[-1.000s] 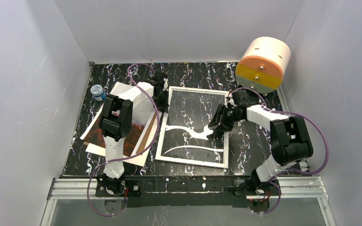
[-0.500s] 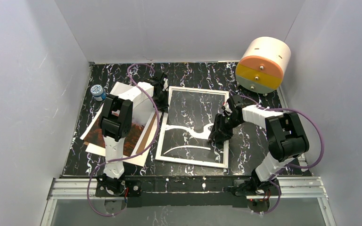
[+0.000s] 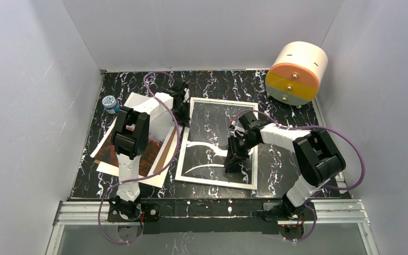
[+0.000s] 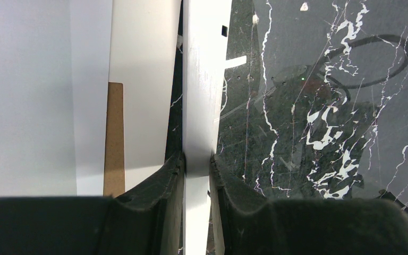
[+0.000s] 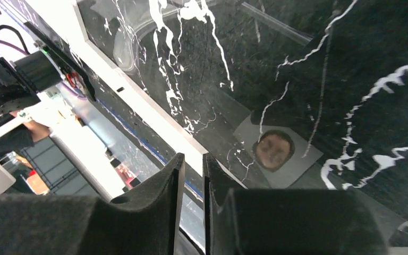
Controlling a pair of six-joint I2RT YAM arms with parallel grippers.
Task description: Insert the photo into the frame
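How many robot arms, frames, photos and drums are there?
2 robot arms: left arm, right arm
1 frame
1 photo
1 drum
Total: 5

Both arms w/ white shells & black joint housings: left arm [image 3: 129,139], right arm [image 3: 319,156]. Purple cables [image 3: 177,139] loop along each. Black bases [image 3: 123,208]. Jaws matte black, inner faces flat.

frame [image 3: 212,182] mid-table, photo [image 3: 105,152] to its left, drum [image 3: 296,71] behind right
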